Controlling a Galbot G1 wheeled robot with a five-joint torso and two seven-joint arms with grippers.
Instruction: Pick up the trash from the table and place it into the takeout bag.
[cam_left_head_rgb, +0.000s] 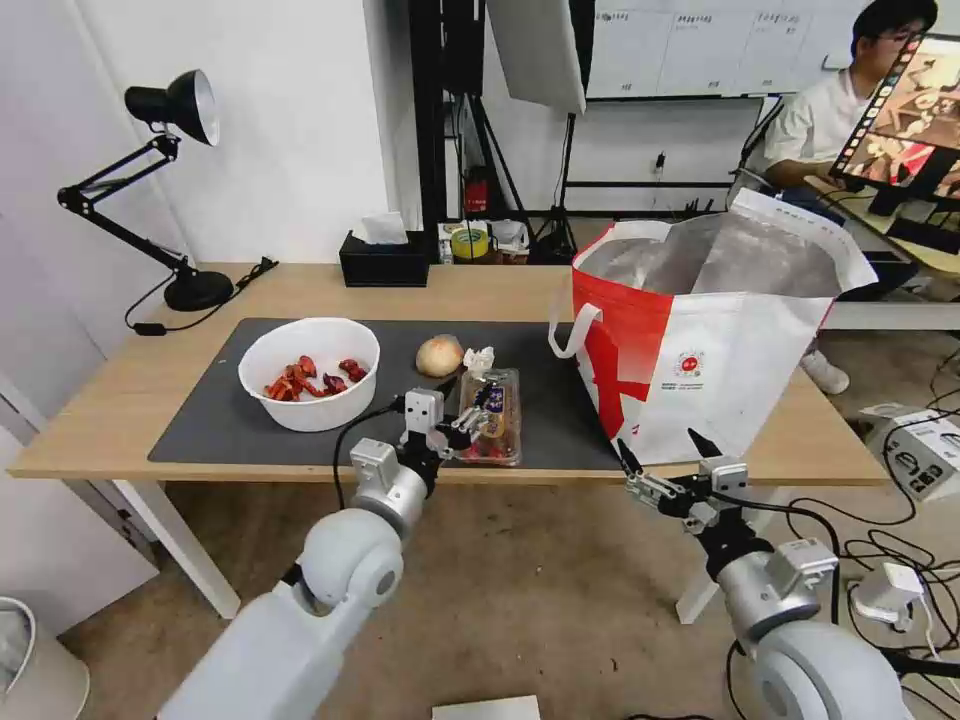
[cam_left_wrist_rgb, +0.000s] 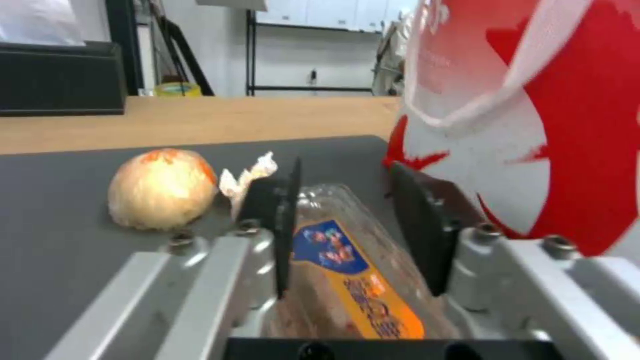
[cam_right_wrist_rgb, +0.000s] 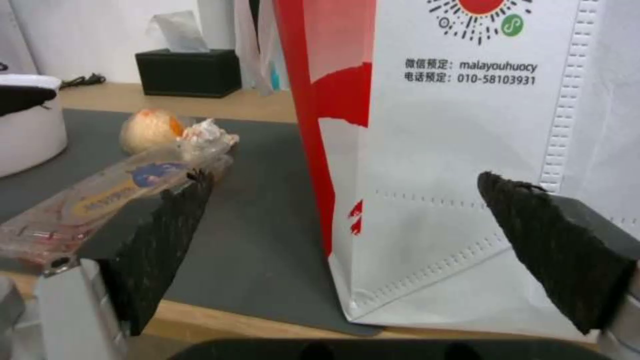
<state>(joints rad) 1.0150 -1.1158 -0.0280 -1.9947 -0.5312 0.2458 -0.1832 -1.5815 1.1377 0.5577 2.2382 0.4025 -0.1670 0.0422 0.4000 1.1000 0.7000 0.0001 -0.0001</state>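
Left hand (cam_left_head_rgb: 470, 415) partly closed astride tray (cam_left_wrist_rgb: 347, 260) on desk (cam_left_head_rgb: 120, 400); right hand (cam_left_head_rgb: 668, 455) wide open, empty, before bag (cam_left_head_rgb: 720, 360).

White-and-red takeout bag (cam_left_head_rgb: 720, 350), dark grey mat (cam_left_head_rgb: 220, 410)

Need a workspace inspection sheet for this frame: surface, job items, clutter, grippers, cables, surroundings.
Surface: wood table with dark grey mat.
Job's things: white bowl with red scraps; wrapped ball; crumpled tissue; clear tray; takeout bag standing open at the mat's right end.
Clutter: black tissue box, desk lamp, tape roll.
Grippers: left gripper partly closed, fingers either side of the tray; right gripper open, off the table's front edge by the bag.
Cables: lamp cord on the table; loose cables on the floor.
Surroundings: seated person behind the bag, forearm on the desk by the monitor.
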